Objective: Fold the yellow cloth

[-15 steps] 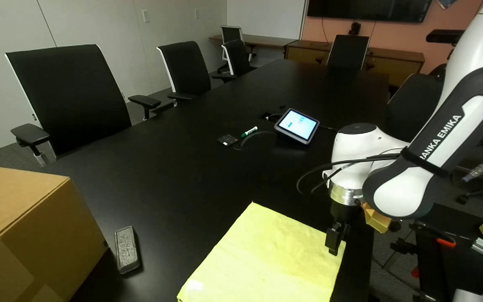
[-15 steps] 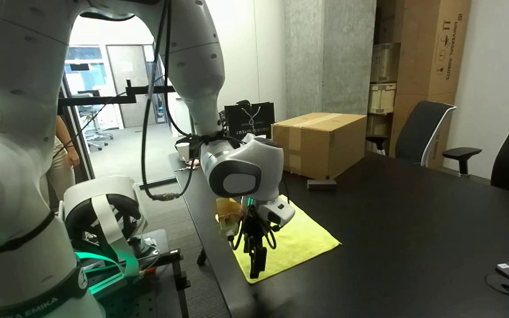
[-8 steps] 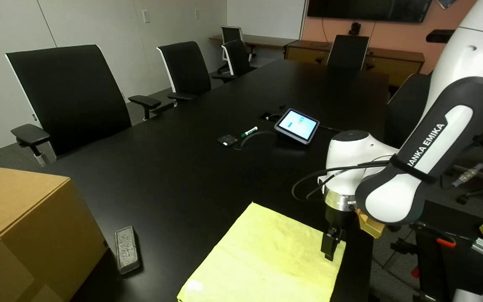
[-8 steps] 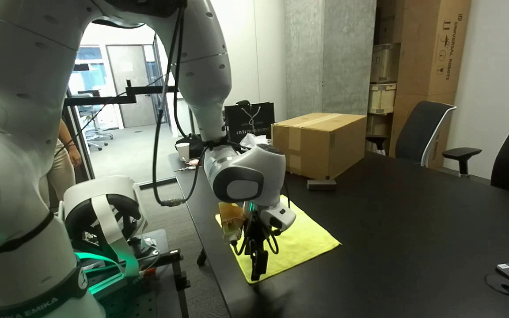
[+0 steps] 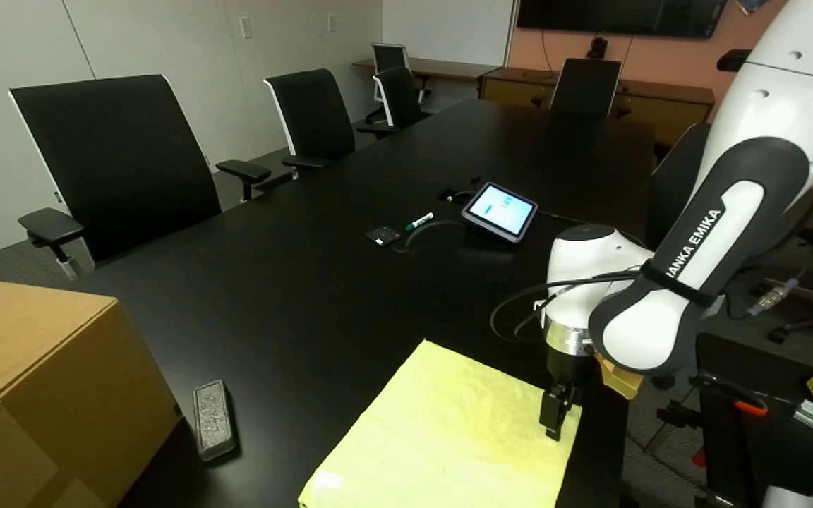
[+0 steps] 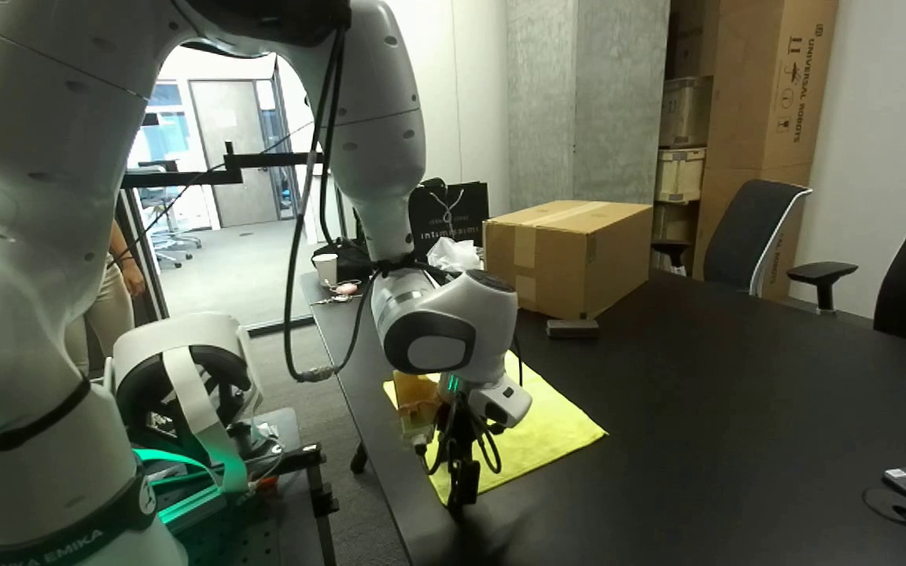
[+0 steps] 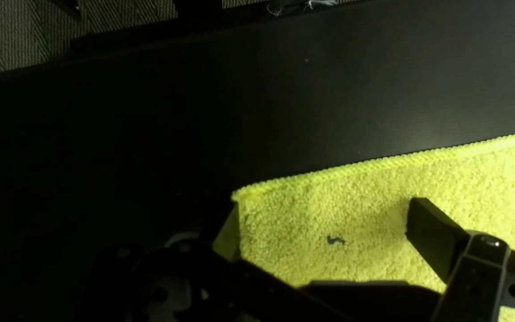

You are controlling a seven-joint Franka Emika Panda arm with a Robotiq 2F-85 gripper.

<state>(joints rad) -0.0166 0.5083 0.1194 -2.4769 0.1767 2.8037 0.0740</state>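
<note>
The yellow cloth (image 5: pixel 442 437) lies flat and spread out on the black table; in an exterior view its near part runs out of the frame. It also shows in an exterior view (image 6: pixel 551 424), partly hidden behind the arm. My gripper (image 5: pixel 553 423) points down at the cloth's corner nearest the robot; it also shows in an exterior view (image 6: pixel 462 491). In the wrist view my gripper (image 7: pixel 323 219) is open, its two fingers wide apart with the cloth's corner (image 7: pixel 351 201) between them. One finger is at the cloth's edge, the other over the cloth. A small dark mark shows on the fabric.
A cardboard box (image 5: pixel 61 395) and a grey eraser (image 5: pixel 214 420) stand on the table beyond the cloth. A tablet (image 5: pixel 500 212), a green marker (image 5: pixel 419 221) and a small black device (image 5: pixel 382 236) lie farther along. The table edge (image 6: pixel 374 456) runs close beside the gripper.
My gripper has moved a little sideways and down over the cloth's corner, with the upper arm shifting along. In the last half second the fingertips have moved only slightly. The cloth has not moved.
</note>
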